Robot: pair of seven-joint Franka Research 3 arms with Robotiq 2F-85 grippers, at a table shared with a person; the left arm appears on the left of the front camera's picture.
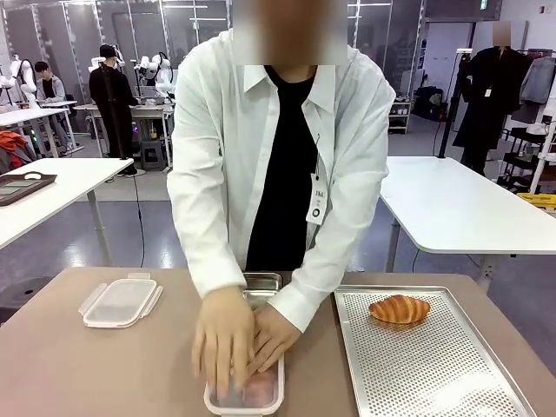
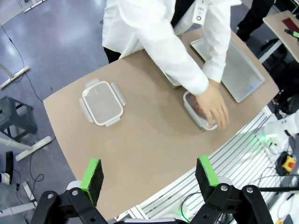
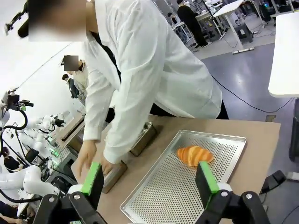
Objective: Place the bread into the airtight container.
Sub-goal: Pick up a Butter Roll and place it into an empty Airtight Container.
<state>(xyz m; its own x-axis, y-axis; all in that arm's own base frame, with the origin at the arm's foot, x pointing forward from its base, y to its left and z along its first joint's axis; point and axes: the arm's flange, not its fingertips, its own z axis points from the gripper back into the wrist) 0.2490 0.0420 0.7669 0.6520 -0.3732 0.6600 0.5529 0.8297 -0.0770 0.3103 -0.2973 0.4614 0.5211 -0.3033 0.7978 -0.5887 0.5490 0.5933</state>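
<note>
Task looked not started on the robot's side. The croissant [image 1: 400,309] lay by itself at the far end of the perforated metal tray [image 1: 434,382], on the table's [image 1: 52,365] right side, nothing touching it. Both arms hung back above the table. The left gripper [image 2: 149,173] was spread wide with nothing between its green pads, high over the near edge. The right gripper [image 3: 149,179] was likewise spread wide and empty, looking down on the tray with the croissant well ahead of it. The person's hands [image 1: 228,343] both pressed flat on top of a clear container [image 1: 248,401] at the near middle of the table. Something pinkish showed through its wall, too covered to identify, and I could not tell whether its lid was on or being pushed shut. A small metal tin [image 1: 263,281] sat just behind it, touching or nearly so. A loose clip lid lay well apart on the left, flaps out, with no container under it. Judgement: the croissant had yet to be picked up, carried over and put in a container. Which container was meant, I could not tell. The hands over the middle one blocked any approach there for now.
</note>
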